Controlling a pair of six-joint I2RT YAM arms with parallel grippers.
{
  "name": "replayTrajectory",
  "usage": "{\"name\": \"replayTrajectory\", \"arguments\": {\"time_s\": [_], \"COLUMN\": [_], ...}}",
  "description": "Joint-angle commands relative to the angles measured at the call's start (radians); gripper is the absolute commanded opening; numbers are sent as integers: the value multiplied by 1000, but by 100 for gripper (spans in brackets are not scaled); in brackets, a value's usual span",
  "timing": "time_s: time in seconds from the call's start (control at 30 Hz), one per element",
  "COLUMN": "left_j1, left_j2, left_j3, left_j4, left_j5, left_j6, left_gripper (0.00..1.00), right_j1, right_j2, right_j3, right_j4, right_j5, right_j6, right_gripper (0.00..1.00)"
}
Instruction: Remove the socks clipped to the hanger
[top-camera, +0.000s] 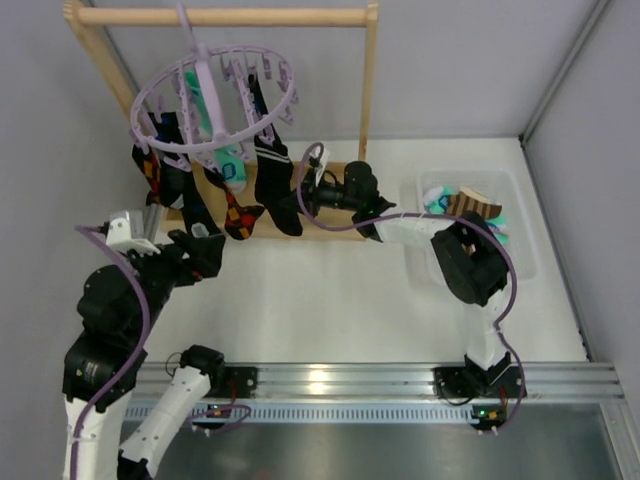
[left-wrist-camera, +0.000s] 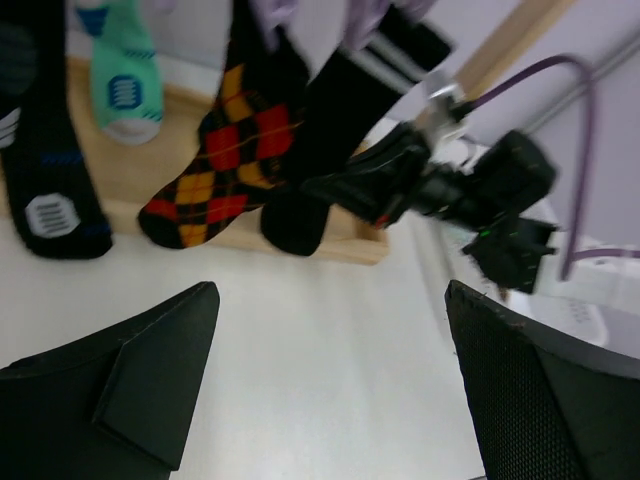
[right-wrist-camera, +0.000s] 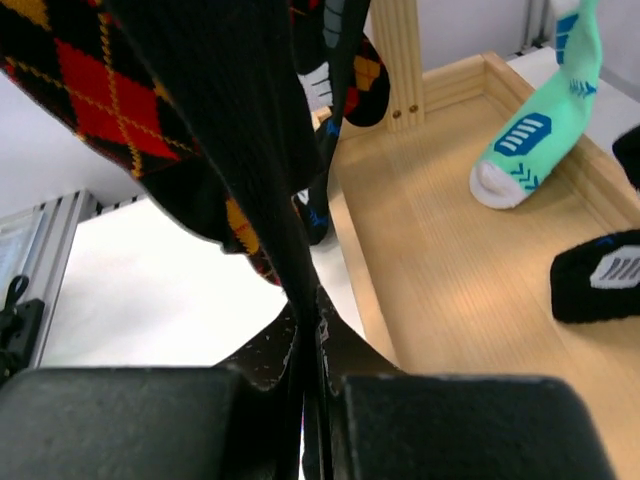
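Black sock (right-wrist-camera: 250, 130) hanging from the lavender hanger (top-camera: 240, 48), right gripper (right-wrist-camera: 308, 322) clamping tight on its lower part, left gripper (left-wrist-camera: 328, 292) hovering spread wide and empty over the counter (left-wrist-camera: 320, 400), other socks (left-wrist-camera: 215, 150) dangling alongside.

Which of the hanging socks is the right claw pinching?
The black sock with white cuff stripes, rightmost on the hanger. The right claw is shut on its lower part; the argyle sock beside it hangs free.
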Motion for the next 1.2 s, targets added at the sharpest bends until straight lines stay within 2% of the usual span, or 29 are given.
{"name": "replayTrajectory", "arguments": {"time_s": [0.0,0.1,0.27,0.53,0.67,0.77,0.8,0.87,1.03,1.17], "left_j1": [1,7,10,-13,-76,-197,-283,-356,-421,-455], "left_j2": [95,226,403,556,621,669,683,720,793,836], "left_j3": [151,247,393,580,627,621,623,626,663,666], "left_j4": [65,81,114,130,128,125,122,121,108,99], "left_j5": [247,384,475,435,299,83,-69,-210,-480,-620], "left_j6": [-49,-71,-91,-100,-83,-52,-31,4,37,63], "left_gripper": [99,99,98,96,95,95,95,98,98,98], "right_j1": [42,82,142,252,297,320,327,331,347,352], "right_j2": [-129,-215,-333,-462,-477,-486,-486,-493,-505,-511], "right_j3": [-75,-159,-253,-357,-385,-400,-408,-411,-440,-457], "right_j4": [107,116,96,9,-11,-13,-16,-19,-25,-25], "right_j5": [89,235,419,618,678,724,729,734,769,774], "right_j6": [-16,-22,-31,-48,-74,-82,-80,-82,-89,-91], "right_gripper": [0,0,0,0,0,0,0,0,0,0]}}
